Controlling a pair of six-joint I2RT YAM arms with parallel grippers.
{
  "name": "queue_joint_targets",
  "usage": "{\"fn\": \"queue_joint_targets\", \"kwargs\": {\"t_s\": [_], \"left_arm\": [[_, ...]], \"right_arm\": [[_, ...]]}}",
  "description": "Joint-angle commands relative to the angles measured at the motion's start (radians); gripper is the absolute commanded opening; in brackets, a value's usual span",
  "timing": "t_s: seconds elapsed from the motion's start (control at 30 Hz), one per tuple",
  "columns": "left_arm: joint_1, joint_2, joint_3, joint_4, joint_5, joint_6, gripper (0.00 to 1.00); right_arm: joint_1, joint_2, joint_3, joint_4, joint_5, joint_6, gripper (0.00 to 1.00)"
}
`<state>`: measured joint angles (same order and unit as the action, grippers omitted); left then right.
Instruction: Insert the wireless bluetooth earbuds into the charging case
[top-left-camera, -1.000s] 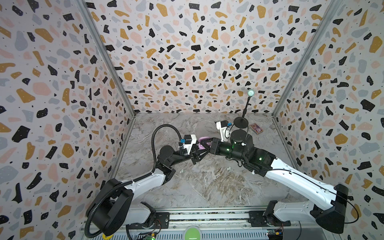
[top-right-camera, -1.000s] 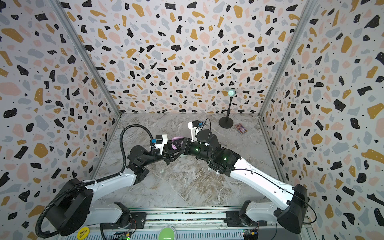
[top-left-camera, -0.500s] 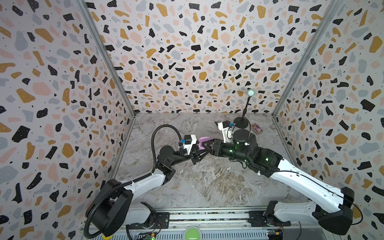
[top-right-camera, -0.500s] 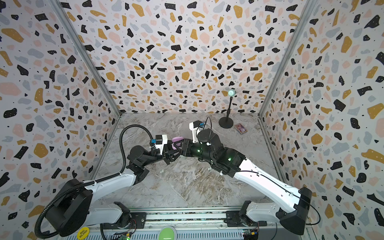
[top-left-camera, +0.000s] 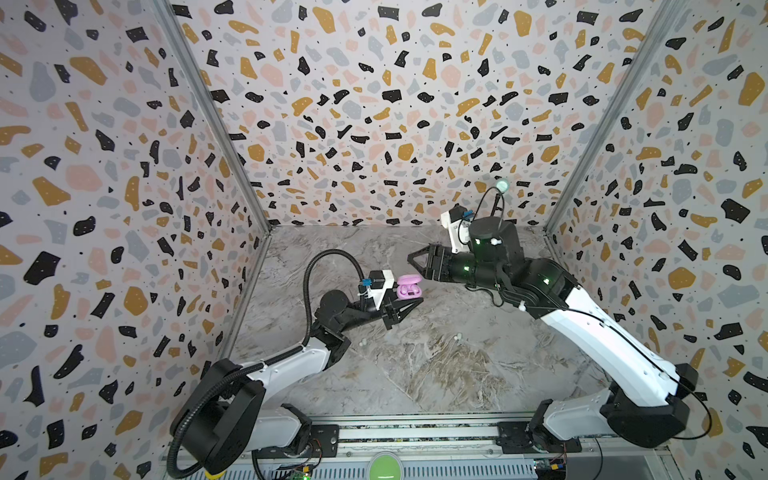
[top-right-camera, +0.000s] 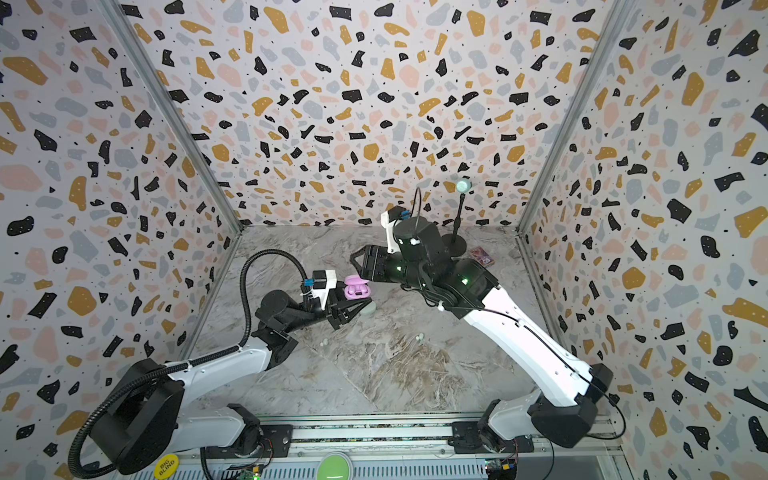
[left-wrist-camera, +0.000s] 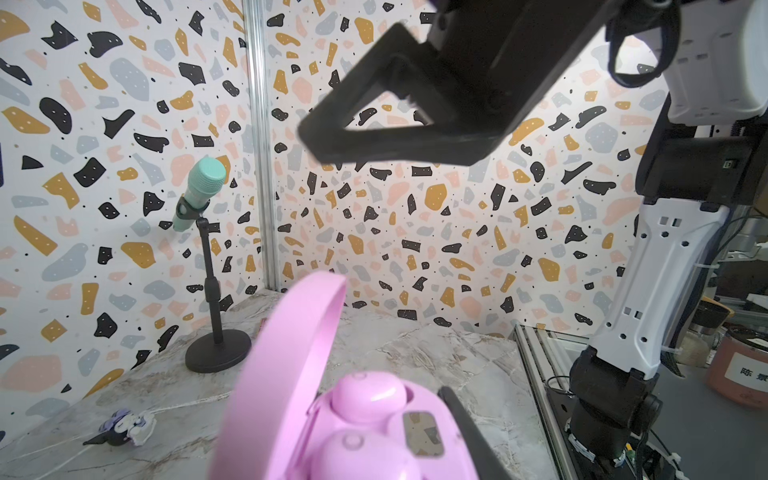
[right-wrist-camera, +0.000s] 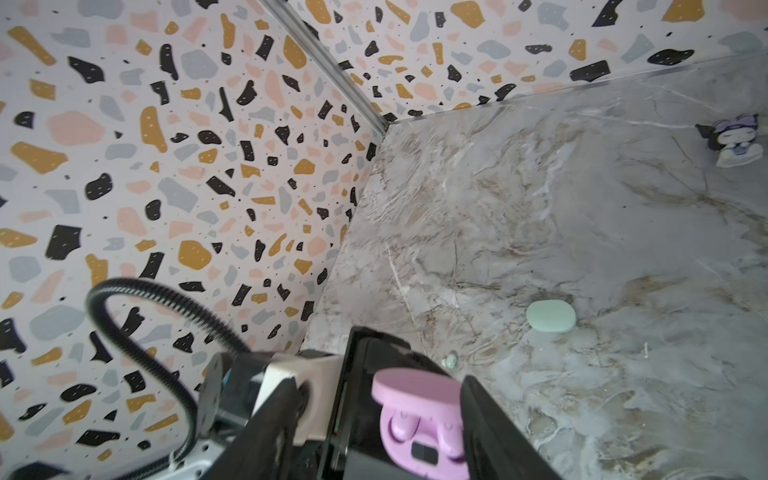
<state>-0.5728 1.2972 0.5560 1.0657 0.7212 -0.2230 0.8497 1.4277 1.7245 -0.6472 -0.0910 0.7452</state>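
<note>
Left tool (top-left-camera: 405, 299): pressed onto the sides of the pink case (top-left-camera: 409, 286), just left of centre in both top views. As far as we can tell, it holds the case off the counter (top-left-camera: 415, 386).
Right tool (top-left-camera: 415, 257): spread and empty. Its own wrist view shows a dark finger on each side of a wide gap. It hangs up and to the right of the case, apart from it.
Pink earbuds (left-wrist-camera: 368, 395): both sit in their wells at the bottom of the left wrist view, and the lid stands open beside them.
Mint earbuds (top-left-camera: 363, 341): two lie loose on the counter, lower centre of both top views and well apart; the second is further right (top-left-camera: 458, 337).
Mint case (right-wrist-camera: 550, 316): lies flat on the counter, right of centre in the right wrist view.
Step in hand: we judge the pink pair done, so the lid or the mint pair comes next.
Doing it well: we would keep the left clamp level and steady. We would lay one right fingertip on the lid's outer face and push slowly, clear of the buds.
Materials: the case is smooth, glossy plastic, rounded like a pebble. The buds are small slippery domes. The counter is pale and marbled, so the mint buds are easy to lose against it.
</note>
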Motion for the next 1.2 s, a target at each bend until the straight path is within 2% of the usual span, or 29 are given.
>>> {"fn": "queue_joint_targets", "kwargs": {"t_s": [0.0,0.3,0.67,0.73,0.97,1.07,1.17], "left_arm": [[-0.006,-0.027,0.013,0.04,0.007,0.017,0.0],[-0.006,-0.023,0.013,0.045,0.009,0.014,0.0],[-0.006,-0.02,0.015,0.044,0.006,0.017,0.0],[-0.006,-0.022,0.016,0.044,0.006,0.018,0.0],[-0.007,-0.021,0.019,0.024,0.009,0.027,0.0],[-0.009,-0.021,0.022,0.013,0.011,0.033,0.0],[-0.011,-0.023,0.024,0.005,0.011,0.039,0.0]], "right_arm": [[-0.011,0.043,0.072,-0.107,-0.033,-0.087,0.58],[-0.01,0.053,0.016,-0.089,-0.08,-0.076,0.42],[0.067,-0.058,-0.195,-0.032,-0.036,0.024,0.42],[0.069,-0.056,-0.195,-0.035,-0.033,0.023,0.45],[0.066,0.013,-0.059,-0.129,-0.042,-0.019,0.75],[0.066,0.067,0.016,-0.192,-0.052,-0.04,0.8],[0.064,0.109,0.069,-0.243,-0.054,-0.056,0.81]]}}
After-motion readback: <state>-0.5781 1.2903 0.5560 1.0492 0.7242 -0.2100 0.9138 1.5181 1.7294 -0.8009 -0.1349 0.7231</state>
